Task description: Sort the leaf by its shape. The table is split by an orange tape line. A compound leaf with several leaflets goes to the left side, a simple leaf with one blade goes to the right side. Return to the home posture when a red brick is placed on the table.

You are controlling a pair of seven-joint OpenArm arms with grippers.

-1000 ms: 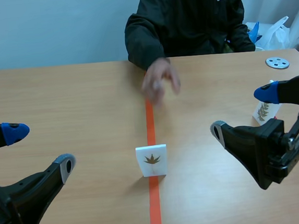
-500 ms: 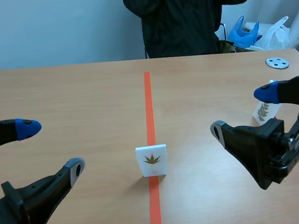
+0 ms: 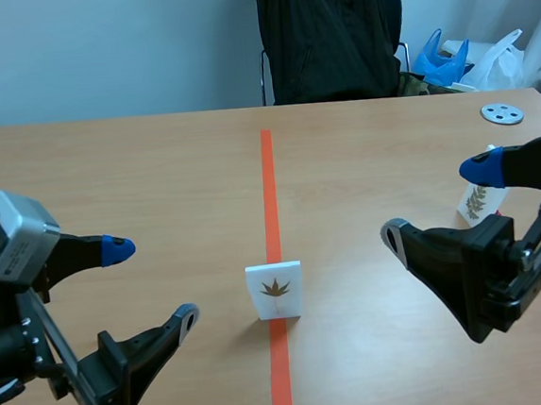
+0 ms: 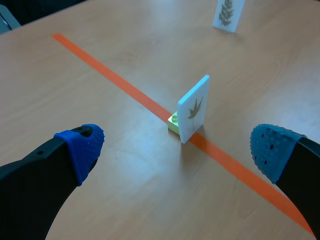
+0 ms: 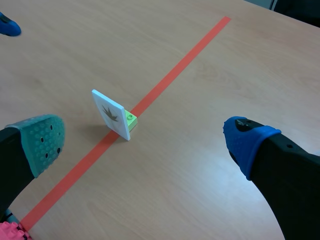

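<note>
Left fingers (image 4: 80, 147), right fingers (image 5: 245, 142): wide, empty

The light wood-grain tabletop (image 3: 154, 175) is smooth with a soft sheen. On it, the flat white leaf card (image 3: 275, 289) looks smooth and matt, backed by a pale green studded plastic brick (image 4: 174, 121). The left gripper (image 3: 152, 281) has rubbery, dotted blue pads (image 4: 82, 147).

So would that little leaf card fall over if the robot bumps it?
Probably, yes. The card stands upright, thin and tall, held only by a small green block at its foot, so a nudge up high could tip it. It looks flat and stiff, so it likely won't bend.
</note>
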